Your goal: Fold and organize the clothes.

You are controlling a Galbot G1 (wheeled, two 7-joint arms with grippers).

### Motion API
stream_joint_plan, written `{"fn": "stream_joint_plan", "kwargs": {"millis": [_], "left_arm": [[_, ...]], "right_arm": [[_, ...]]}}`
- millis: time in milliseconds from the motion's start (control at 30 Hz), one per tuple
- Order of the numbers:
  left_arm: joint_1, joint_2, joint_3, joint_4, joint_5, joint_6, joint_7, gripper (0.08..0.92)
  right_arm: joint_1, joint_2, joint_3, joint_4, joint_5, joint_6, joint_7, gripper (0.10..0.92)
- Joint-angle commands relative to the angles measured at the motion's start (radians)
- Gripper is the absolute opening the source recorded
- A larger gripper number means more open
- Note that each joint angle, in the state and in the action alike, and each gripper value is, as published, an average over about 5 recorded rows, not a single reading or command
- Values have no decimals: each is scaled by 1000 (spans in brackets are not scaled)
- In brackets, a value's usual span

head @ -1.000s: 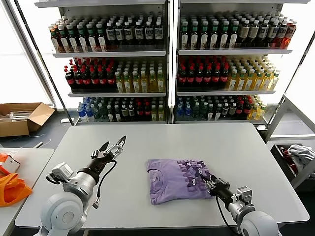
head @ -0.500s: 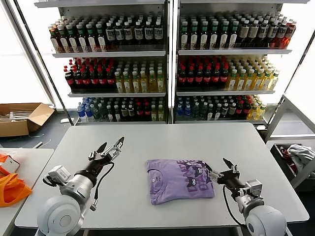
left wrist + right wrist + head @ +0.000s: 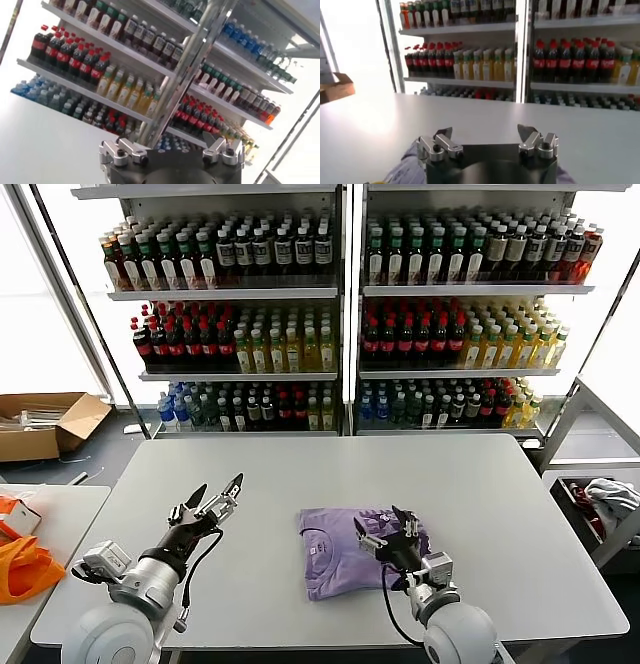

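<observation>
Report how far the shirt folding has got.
Done: the lavender T-shirt lies folded into a compact rectangle on the table. In hand: nothing; the right gripper hovers open over the shirt, the left gripper open and off to its left. Left: any final tidying.

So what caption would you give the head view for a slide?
Folded T-shirt on the table; right pincer open above it, left pincer open beside.

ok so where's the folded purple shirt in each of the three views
Head view: the folded purple shirt lies on the table's near half, right of centre, partly behind the open right claw.
Left wrist view: not in it; only shelves and the left claw.
Right wrist view: just lavender edges showing beside the claw's body.
Shared landmark: the drink shelves appear in all three views.
</observation>
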Motion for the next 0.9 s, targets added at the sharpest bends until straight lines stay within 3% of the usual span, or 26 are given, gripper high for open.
{"fn": "stream_joint_plan", "kwargs": {"millis": [33,233,533,900], "left_arm": [[85,-25,-32,-21,25,-6,14,823],[67,-34,-31,-7,25,-10,18,823],[65,-22,-37,-19,64,-15,61,823],[139,-21,-191,-35,151,-10,211,823]], "right_arm": [[32,33,-178,-118,-32,-198,90,823],[46,16,-118,16,30,-167,104,823],[-93,-35,261,331,71,63,9,823],[-445,32,835,352,172,204,-267,823]]}}
